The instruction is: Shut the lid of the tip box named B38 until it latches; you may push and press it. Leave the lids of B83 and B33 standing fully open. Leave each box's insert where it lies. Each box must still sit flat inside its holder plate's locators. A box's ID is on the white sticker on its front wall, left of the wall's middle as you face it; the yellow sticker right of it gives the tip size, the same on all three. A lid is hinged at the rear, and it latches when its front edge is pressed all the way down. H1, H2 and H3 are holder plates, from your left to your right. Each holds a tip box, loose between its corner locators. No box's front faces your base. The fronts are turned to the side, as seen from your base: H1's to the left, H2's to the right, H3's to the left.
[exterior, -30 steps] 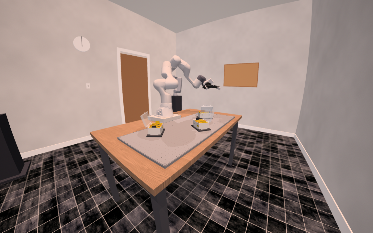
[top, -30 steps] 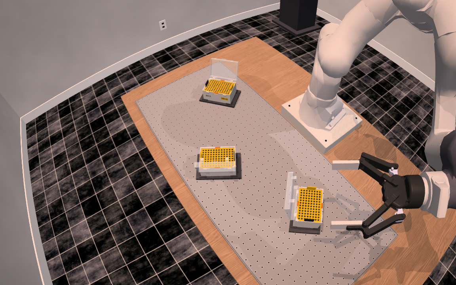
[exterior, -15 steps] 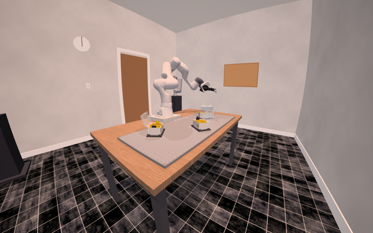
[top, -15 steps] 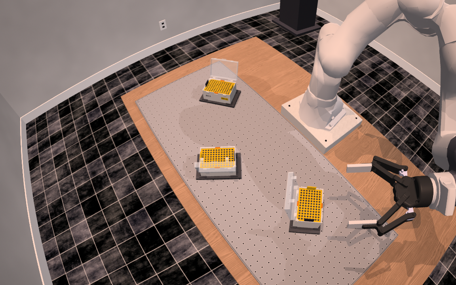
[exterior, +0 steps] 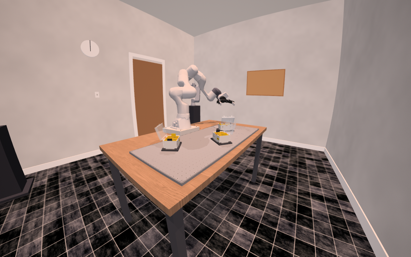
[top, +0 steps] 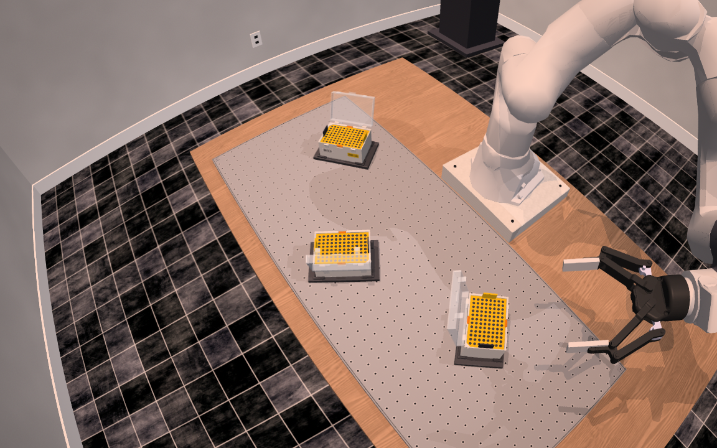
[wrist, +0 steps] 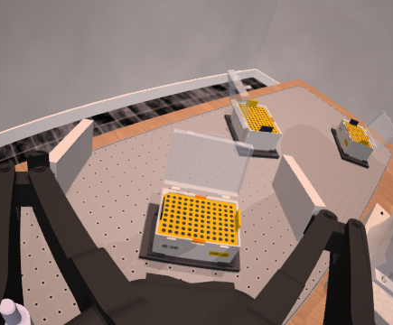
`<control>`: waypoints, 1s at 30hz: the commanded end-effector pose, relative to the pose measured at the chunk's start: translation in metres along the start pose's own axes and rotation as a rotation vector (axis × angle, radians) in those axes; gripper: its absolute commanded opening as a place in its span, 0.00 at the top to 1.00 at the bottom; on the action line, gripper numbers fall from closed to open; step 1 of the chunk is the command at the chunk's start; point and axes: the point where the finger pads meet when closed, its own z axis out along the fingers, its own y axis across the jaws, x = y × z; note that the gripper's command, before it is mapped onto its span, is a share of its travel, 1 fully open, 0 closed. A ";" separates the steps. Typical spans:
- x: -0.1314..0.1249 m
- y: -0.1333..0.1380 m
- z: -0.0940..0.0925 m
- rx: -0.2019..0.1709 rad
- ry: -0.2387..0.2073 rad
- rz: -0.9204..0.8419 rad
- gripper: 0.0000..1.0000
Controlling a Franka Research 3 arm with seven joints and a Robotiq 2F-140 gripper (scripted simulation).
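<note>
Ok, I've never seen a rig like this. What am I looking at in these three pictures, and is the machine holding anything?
It is one white robot arm bolted to a wooden table, ending in a black two-finger gripper. One picture looks down from above, one across the room, one from a camera on the wrist. On the grey perforated board stand three tip boxes with yellow inserts, each on a dark holder plate, lids open. The gripper is wide open, holds nothing, and hangs above the table beside the nearest box.
</note>
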 end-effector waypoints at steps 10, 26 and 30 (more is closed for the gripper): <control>-0.019 0.008 -0.005 -0.009 -0.001 0.018 0.00; -0.087 0.007 0.013 -0.009 -0.001 0.018 0.00; -0.106 0.007 0.018 -0.009 -0.001 0.018 0.00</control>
